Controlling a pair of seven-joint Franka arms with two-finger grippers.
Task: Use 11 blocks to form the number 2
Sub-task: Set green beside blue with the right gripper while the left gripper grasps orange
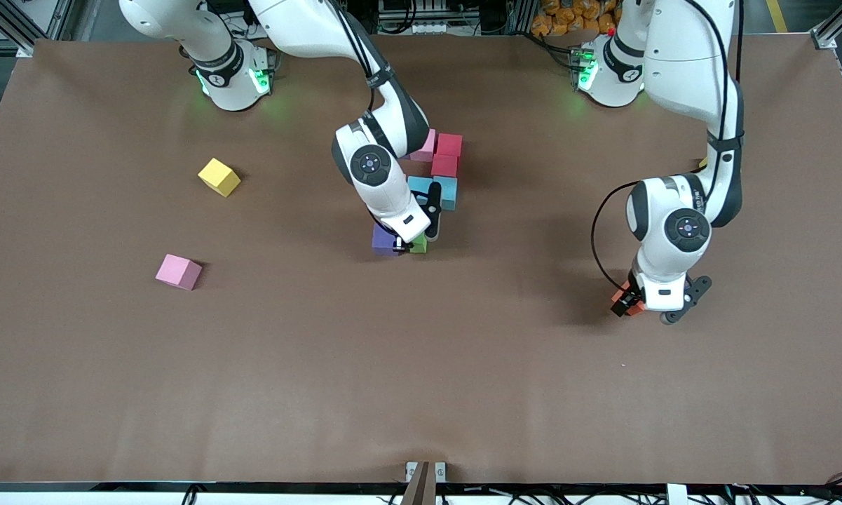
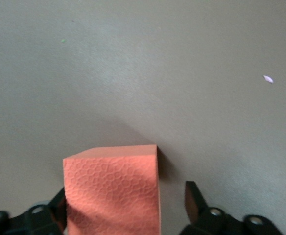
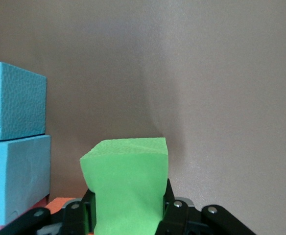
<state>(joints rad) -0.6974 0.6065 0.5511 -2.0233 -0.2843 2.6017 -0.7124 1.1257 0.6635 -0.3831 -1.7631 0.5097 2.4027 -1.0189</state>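
Observation:
Partly built number 2 in mid-table: a pink block [image 1: 425,147] and two red blocks [image 1: 450,144] [image 1: 445,165] nearest the bases, then two light blue blocks [image 1: 449,193] [image 3: 15,100], then a purple block [image 1: 385,240]. My right gripper [image 1: 408,244] [image 3: 127,196] is shut on the green block [image 1: 419,245] [image 3: 128,186], low beside the purple one. An orange corner [image 3: 59,200] shows under the blue ones. My left gripper [image 1: 629,303] [image 2: 126,196] is down at the table toward the left arm's end, open around an orange block [image 1: 620,292] [image 2: 111,191]; one finger touches it, the other finger [image 2: 192,196] stands apart.
A yellow cube [image 1: 219,176] and a loose pink block [image 1: 179,271] lie toward the right arm's end of the brown table [image 1: 421,393], the pink one nearer the front camera. A small white speck [image 2: 268,79] lies on the mat by the left gripper.

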